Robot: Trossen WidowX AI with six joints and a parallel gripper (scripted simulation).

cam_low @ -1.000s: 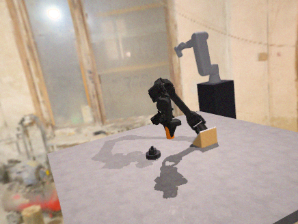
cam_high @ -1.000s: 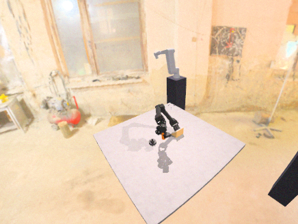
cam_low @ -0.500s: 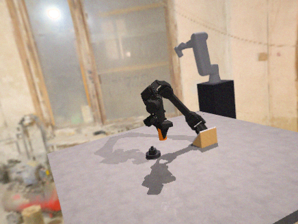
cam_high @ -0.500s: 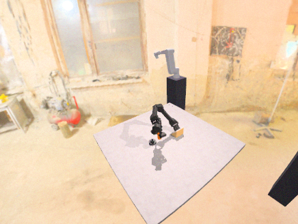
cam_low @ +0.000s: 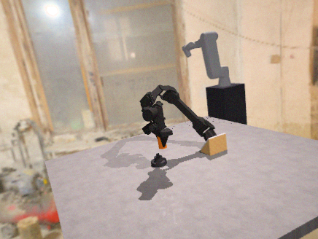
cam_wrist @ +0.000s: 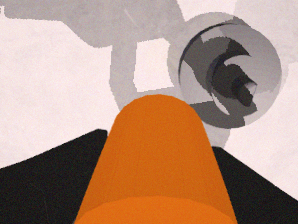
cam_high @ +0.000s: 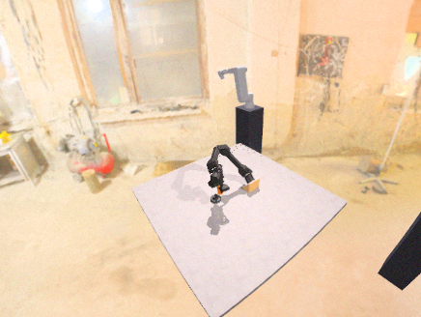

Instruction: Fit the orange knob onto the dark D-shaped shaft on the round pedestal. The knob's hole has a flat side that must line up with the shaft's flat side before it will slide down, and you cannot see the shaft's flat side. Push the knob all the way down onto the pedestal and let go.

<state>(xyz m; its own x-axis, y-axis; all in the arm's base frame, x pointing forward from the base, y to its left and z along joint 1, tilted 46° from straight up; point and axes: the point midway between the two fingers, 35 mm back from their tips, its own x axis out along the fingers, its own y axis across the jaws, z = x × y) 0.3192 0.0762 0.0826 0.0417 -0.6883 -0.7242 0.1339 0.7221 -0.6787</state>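
Observation:
The orange knob (cam_high: 218,191) (cam_low: 160,143) (cam_wrist: 157,150) is held upright, or nearly so, above the table. My gripper (cam_low: 163,141) (cam_wrist: 157,148) is shut on it, with one dark finger on each side in the wrist view. The round dark pedestal (cam_high: 215,199) (cam_low: 159,163) (cam_wrist: 265,60) stands on the table below the knob. Its shaft (cam_low: 158,157) (cam_wrist: 245,93) points up and is bare. In the wrist view the pedestal lies beyond the knob's far end, to the upper right, its edge meeting the knob's. The knob's hole and the shaft's flat side are hidden.
A wooden wedge-shaped block (cam_high: 251,186) (cam_low: 217,144) stands by the arm's base on the grey table (cam_high: 251,242) (cam_low: 219,197). Shadows of the arm fall around the pedestal. A grey robot arm (cam_high: 242,84) (cam_low: 211,55) stands on a black plinth (cam_high: 249,128) (cam_low: 226,103) behind the table.

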